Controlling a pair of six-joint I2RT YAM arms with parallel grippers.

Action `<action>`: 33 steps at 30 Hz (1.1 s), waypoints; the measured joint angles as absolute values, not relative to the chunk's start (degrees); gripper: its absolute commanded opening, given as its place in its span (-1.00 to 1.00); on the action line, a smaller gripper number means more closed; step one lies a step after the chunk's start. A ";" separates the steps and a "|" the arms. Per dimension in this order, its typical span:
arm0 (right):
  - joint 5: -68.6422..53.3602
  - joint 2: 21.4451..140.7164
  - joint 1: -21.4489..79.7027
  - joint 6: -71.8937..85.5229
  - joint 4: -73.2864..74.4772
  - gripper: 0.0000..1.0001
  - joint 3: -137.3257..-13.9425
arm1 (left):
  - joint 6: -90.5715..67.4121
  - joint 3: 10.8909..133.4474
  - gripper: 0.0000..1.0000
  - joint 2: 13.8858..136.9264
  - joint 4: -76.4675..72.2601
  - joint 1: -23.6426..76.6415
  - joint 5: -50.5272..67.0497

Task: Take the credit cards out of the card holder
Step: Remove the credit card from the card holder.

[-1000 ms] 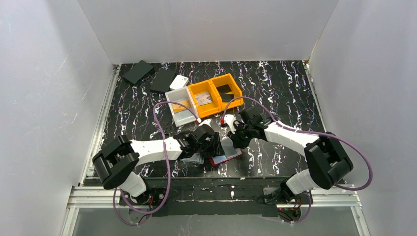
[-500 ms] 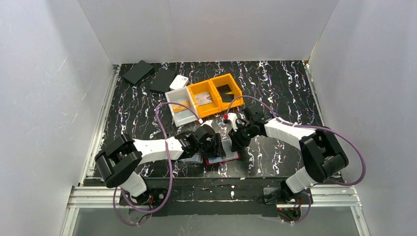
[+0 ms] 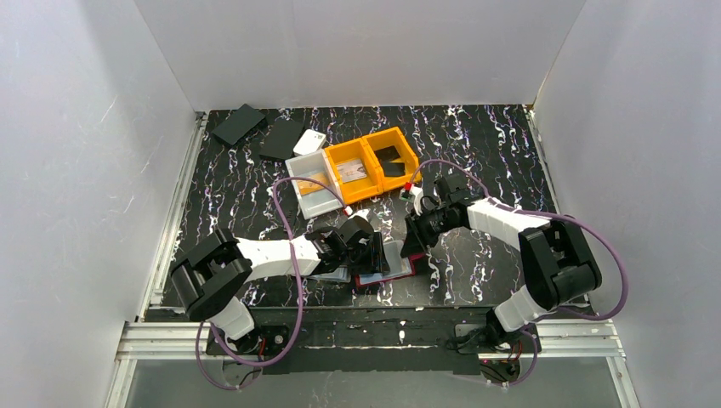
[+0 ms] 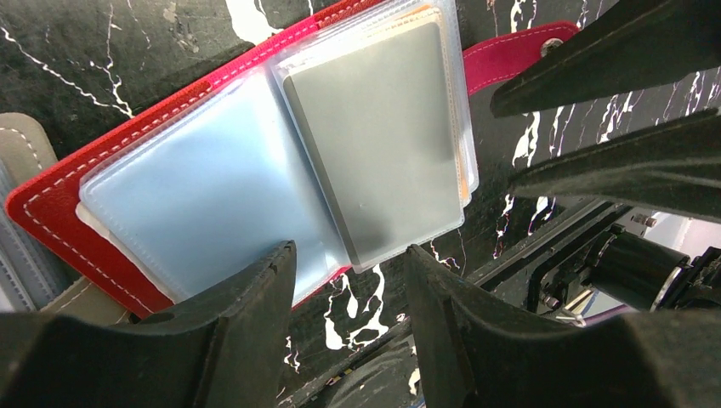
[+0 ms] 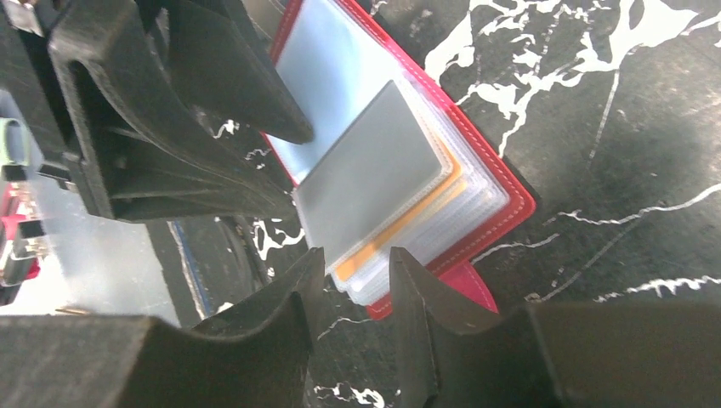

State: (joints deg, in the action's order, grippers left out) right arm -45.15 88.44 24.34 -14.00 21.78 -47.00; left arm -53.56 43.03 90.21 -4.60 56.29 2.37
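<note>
— white walls are closing in a black table (image 3: 502, 144) veined with white. what is lying on it?

— a red card holder (image 3: 387, 276) is lying open close to the near edge, about midway between the two arms. its clear sleeves are fanning out like pages. a grey card (image 4: 374, 136) is showing in the top sleeve, and an orange card edge (image 5: 400, 228) is peeking out from the sleeves beneath it.

— where are the grippers hovering?

— both are hanging over the holder. the left gripper (image 4: 349, 255) is sitting at its left side with fingers (image 4: 242, 331) parted by only a narrow gap, the tips straddling the edge of the open sleeves. the right gripper (image 5: 355, 259) is sitting at the holder's right side, its fingers (image 5: 442, 331) parted by only a narrow gap, and a corner of the sleeve stack is showing in that gap. whether they are touching the sleeves, i cannot tell.

— what else is sitting around?

— a grey stitched pouch (image 4: 19, 255) is lying just left of the holder and partly under it. farther back, a clear bin (image 3: 319, 204) and two orange bins (image 3: 361, 194) are standing in a row. two flat black pieces (image 3: 238, 124) and a small white item (image 3: 309, 142) are resting towards the far left corner.
</note>
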 measured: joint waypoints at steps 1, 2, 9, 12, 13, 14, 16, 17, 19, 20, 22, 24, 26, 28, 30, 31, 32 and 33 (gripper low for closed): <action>-45.93 88.62 24.32 -13.39 21.47 -0.14 -47.00 | -53.56 43.07 -0.04 90.26 -4.62 56.29 2.37; -46.85 88.88 24.32 -12.75 21.10 -0.15 -47.00 | -53.54 43.13 -0.05 90.32 -4.62 56.29 2.39; -50.41 90.91 24.32 -8.71 18.92 -0.16 -46.61 | -53.56 43.16 -0.07 90.45 -4.71 56.29 2.39; -50.63 91.96 24.32 -7.77 18.63 -0.15 -46.57 | -53.56 43.16 -0.07 90.48 -4.71 56.29 2.39; -50.54 92.23 24.32 -7.62 18.41 -0.14 -46.48 | -53.54 43.16 -0.07 90.48 -4.71 56.29 2.39; -50.41 92.31 24.32 -7.51 18.26 -0.13 -46.35 | -53.56 43.16 -0.07 90.48 -4.71 56.29 2.39; -49.91 92.31 24.32 -7.42 18.22 -0.10 -46.26 | -53.56 43.16 -0.07 90.48 -4.71 56.29 2.39; -49.60 92.31 24.32 -7.42 18.13 -0.10 -46.26 | -53.56 43.16 -0.07 90.48 -4.71 56.29 2.39; -48.90 92.31 24.32 -7.44 18.04 -0.09 -46.26 | -53.56 43.16 -0.07 90.48 -4.71 56.29 2.39; -48.64 92.31 24.32 -7.44 18.02 -0.09 -46.26 | -53.56 43.16 -0.07 90.48 -4.71 56.29 2.39; -48.40 92.31 24.32 -7.42 18.02 -0.09 -46.26 | -53.56 43.16 -0.07 90.48 -4.71 56.29 2.39; -48.40 92.33 24.32 -7.42 18.02 -0.10 -46.26 | -53.56 43.16 -0.07 90.48 -4.71 56.29 2.42; -48.80 92.51 24.34 -7.44 18.02 -0.10 -46.26 | -53.54 43.16 -0.07 90.48 -4.71 56.29 2.42; -49.80 92.97 24.34 -7.46 18.04 -0.10 -46.26 | -53.54 43.16 -0.06 90.48 -4.71 56.29 2.44; -50.89 93.25 24.40 -7.49 18.04 -0.11 -46.26 | -53.54 43.16 -0.06 90.48 -4.73 56.29 2.46; -51.62 93.27 24.47 -7.49 18.09 -0.11 -46.26 | -53.54 43.16 -0.06 90.50 -4.73 56.29 2.50; -52.16 93.27 24.51 -7.51 18.06 -0.11 -46.26 | -53.54 43.16 -0.06 90.50 -4.75 56.29 2.55; -53.01 93.27 24.62 -7.55 18.06 -0.11 -46.26 | -53.54 43.16 -0.06 90.50 -4.75 56.29 2.57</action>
State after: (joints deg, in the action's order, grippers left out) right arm -53.01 93.27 24.62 -7.55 18.06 -46.26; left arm -53.54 43.16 90.50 -4.75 56.29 2.57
